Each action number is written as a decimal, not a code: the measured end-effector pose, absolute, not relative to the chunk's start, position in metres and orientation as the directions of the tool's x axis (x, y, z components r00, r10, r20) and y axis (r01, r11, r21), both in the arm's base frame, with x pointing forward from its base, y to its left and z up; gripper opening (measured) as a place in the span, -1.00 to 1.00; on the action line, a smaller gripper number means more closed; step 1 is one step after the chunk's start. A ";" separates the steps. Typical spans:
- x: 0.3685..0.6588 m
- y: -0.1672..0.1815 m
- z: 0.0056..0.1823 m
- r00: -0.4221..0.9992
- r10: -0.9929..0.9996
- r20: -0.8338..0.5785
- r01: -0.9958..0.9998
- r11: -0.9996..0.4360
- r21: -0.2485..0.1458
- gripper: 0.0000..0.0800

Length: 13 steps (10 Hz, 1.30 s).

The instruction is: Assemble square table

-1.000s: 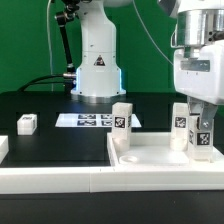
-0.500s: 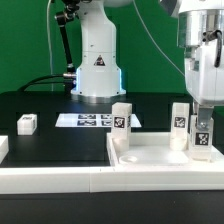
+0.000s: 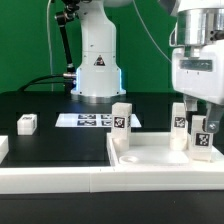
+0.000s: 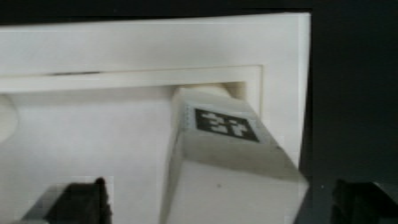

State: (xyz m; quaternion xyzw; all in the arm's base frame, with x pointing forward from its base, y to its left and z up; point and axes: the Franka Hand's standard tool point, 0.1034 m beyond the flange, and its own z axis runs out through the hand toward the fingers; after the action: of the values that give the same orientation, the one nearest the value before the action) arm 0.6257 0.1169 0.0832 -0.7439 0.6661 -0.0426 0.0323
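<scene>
Over the near corner of the square tabletop [image 3: 150, 156] at the exterior view's right, the gripper [image 3: 200, 118] stands wide, its fingers [image 4: 80, 197] clear on either side of the upright leg [image 3: 201, 141] seated there. Half a second earlier the gripper showed narrow-on; now it faces broadside. The tabletop lies along the surface's near edge, with the rear leg [image 3: 180, 122] and the left leg [image 3: 121, 122] unmoved.

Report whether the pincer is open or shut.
Open: in the wrist view the pincer has its fingers clear of the leg between them.
</scene>
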 end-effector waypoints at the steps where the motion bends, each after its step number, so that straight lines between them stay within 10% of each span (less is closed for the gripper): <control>1: 0.626 0.118 0.084 0.192 -0.981 0.029 -0.975 -0.194 -0.106 0.61; 13: 0.627 0.122 0.084 0.876 -0.468 0.118 -0.469 -0.883 -0.023 0.62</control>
State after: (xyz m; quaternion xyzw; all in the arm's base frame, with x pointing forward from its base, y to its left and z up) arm 0.6269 0.1224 0.0837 -0.9684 0.2420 -0.0602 -0.0029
